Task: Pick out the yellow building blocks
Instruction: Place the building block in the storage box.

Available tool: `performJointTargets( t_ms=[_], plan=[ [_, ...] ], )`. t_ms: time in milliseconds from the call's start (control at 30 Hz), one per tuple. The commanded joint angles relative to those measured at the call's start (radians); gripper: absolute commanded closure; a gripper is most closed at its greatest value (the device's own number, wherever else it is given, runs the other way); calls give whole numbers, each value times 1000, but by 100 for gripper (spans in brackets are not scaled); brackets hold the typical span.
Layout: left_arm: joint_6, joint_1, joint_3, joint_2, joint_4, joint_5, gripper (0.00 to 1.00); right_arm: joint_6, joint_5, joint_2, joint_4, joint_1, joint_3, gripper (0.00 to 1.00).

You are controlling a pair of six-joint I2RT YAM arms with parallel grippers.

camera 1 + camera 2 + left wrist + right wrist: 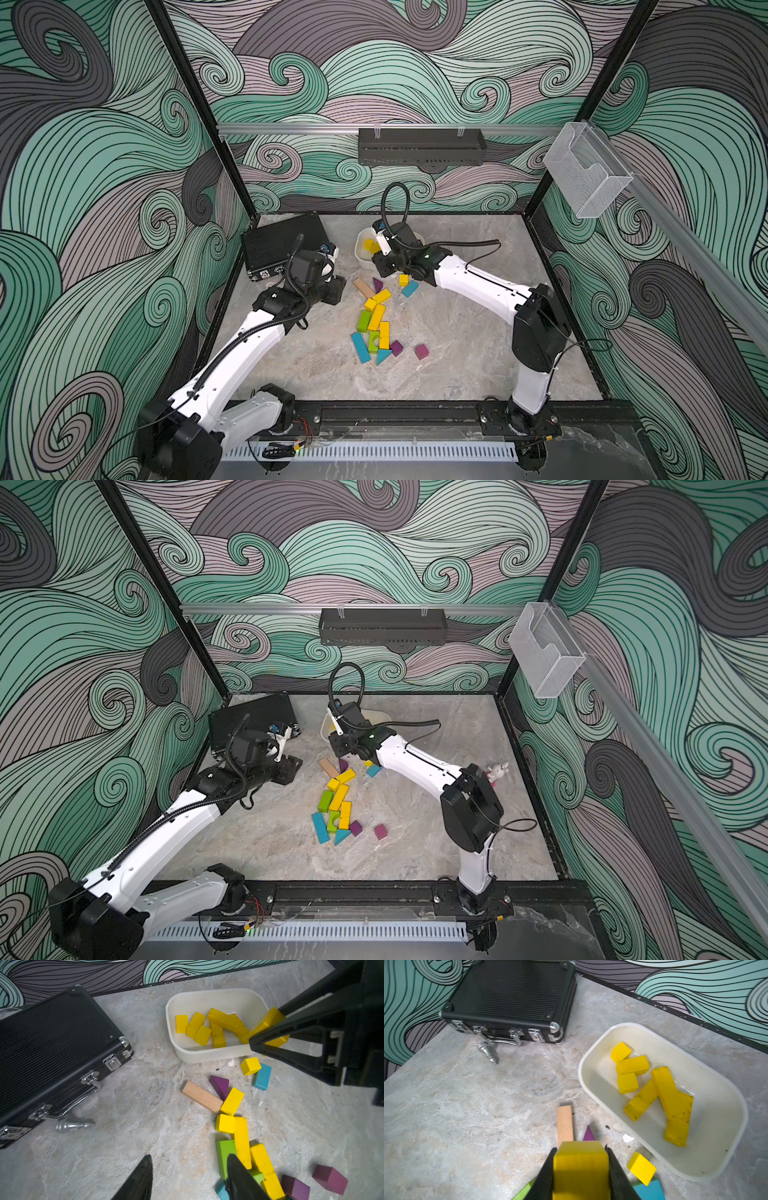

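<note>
My right claw [580, 1148] gripped a bright yellow wooden block [581, 1169], my left claw [189, 1156] gaped empty; the twelve-o'clock white plastic tub [708, 1130] held roughly half, the rest loose.

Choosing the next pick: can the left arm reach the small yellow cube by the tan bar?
Likely yes: the left gripper is open and empty, bare table leads to the yellow cube; a yellow bar touches one side.

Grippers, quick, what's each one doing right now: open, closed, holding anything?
Left gripper: open, jaws apart, nothing between them.
Right gripper: closed on a yellow building block.
</note>
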Motion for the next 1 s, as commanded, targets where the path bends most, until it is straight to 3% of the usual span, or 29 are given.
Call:
performJointTargets(
  t_ms=[0,367,733,967],
  plan=[
    [-33,-11,82,79,60,53,44,-21,-25,-45,28,-45,-26,77],
    [14,-96,349,421,90,114,44,-67,-51,-63,33,-192,-86,76],
    [86,-141,560,663,12,195,44,-110,-56,-21,19,-278,-89,76],
    [90,-142,555,721,-4,262,44,-112,-55,4,19,-308,-89,76]
  ],
)
